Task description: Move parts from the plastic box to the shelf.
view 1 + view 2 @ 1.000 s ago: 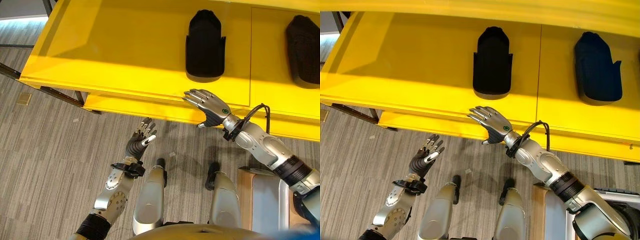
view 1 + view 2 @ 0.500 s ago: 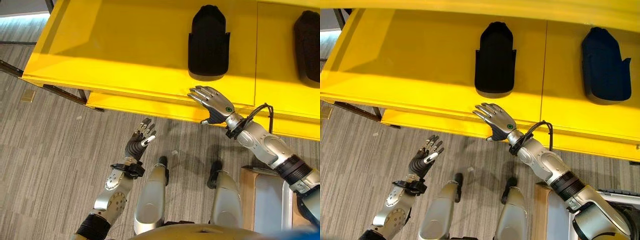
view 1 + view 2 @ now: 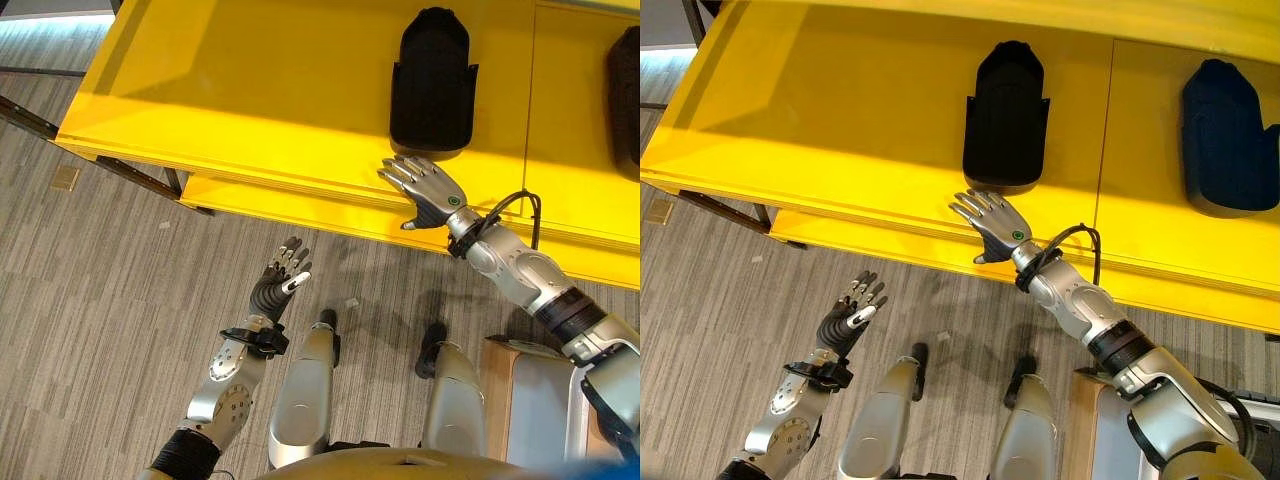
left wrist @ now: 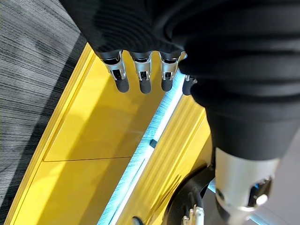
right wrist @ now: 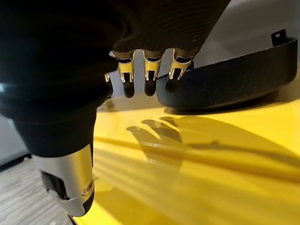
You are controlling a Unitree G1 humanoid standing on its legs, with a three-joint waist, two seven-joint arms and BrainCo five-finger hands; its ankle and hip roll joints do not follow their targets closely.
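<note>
Two moulded parts lie on the yellow shelf (image 3: 250, 90): a black one in the middle (image 3: 433, 78) and a dark blue one at the far right (image 3: 1230, 137). My right hand (image 3: 427, 190) hovers open over the shelf's front edge, just short of the middle part (image 5: 234, 79), with its fingers straight and nothing in them. My left hand (image 3: 280, 283) is held up over the floor in front of the shelf, fingers straight and empty; its wrist view shows the fingers (image 4: 140, 75) before the yellow shelf (image 4: 93, 140).
A lower yellow shelf board (image 3: 300, 215) juts out under the top one. A pale plastic box (image 3: 535, 400) stands on a wooden base at the lower right. Grey striped carpet (image 3: 100, 300) covers the floor on the left.
My right hand has moved a little further over the shelf edge toward the middle part. The camera has shifted slightly. The left hand has stayed put.
</note>
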